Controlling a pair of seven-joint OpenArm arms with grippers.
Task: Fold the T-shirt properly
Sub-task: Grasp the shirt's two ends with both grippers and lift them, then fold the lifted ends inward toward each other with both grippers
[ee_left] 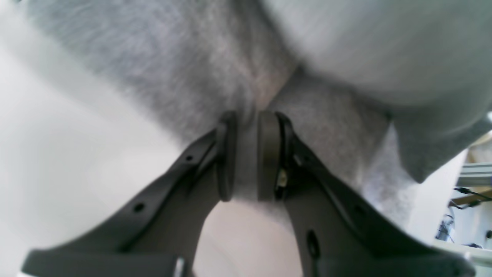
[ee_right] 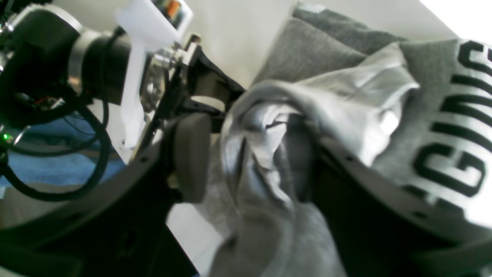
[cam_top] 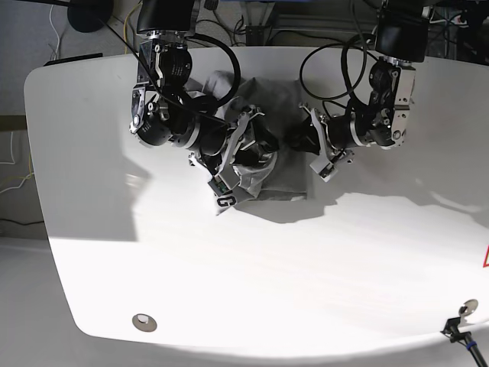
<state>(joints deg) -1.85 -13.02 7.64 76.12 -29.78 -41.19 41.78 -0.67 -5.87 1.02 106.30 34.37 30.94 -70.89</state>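
My left fingers (ee_left: pixel 246 154) pinched a fold of the T-shirt (cam_top: pixel 263 164), which lay bunched on the white counter (cam_top: pixel 252 267). My right fingers (ee_right: pixel 246 161) stood spread, with grey cloth draped between them.

Soft, fuzzy heather-grey cotton T-shirt (ee_right: pixel 269 181), creased; matt dark plastic left end effector (ee_left: pixel 246 154), pads probably rubbery; smooth, glossy white desk (cam_top: pixel 252 267).

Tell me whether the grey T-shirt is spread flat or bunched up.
Bunched up. The wrinkled heather-grey cotton T-shirt sits in a crumpled heap between both arms, with folds gathered at the right gripper.
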